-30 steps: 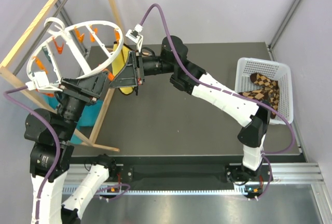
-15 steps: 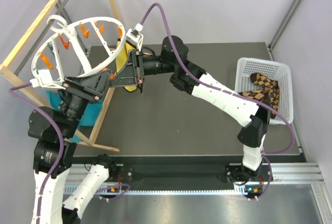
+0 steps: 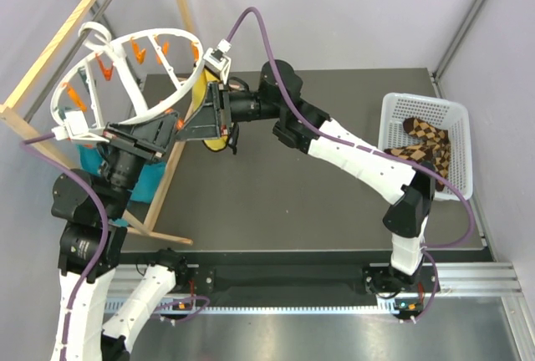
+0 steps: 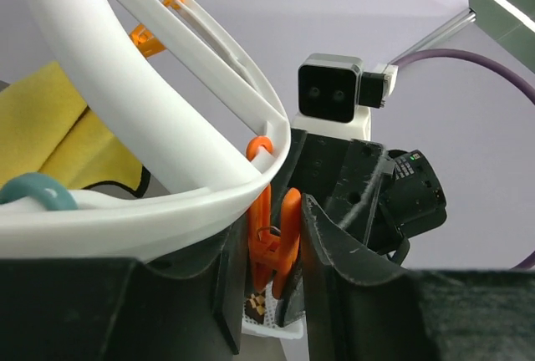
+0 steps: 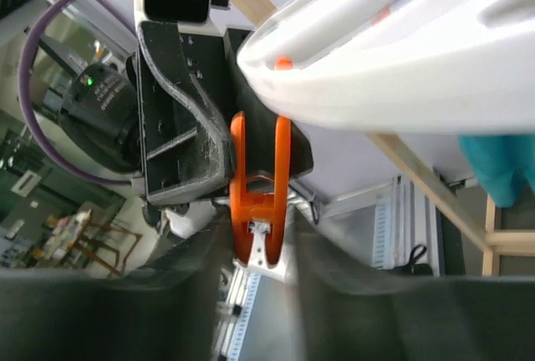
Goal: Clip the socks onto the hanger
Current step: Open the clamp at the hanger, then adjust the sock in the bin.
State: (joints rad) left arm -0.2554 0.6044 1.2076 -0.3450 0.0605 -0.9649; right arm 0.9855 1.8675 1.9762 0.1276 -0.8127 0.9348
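While the left gripper point(image 4: 273, 227) pinches one small orange plastic clip point(image 4: 269, 252) and the right gripper opens, the white plastic ring hanger point(image 4: 117, 77) sits tilted.

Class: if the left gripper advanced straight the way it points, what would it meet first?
The orange clip under the hanger ring: it sits between the fingers of the left gripper, apparently touching them.

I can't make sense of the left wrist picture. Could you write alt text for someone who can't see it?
An orange clip hanging from the white ring hanger sits tight between the two black fingers of the left tool, seen up close. The right tool, with its small white camera, faces it just behind, and a yellow cloth hangs at left.
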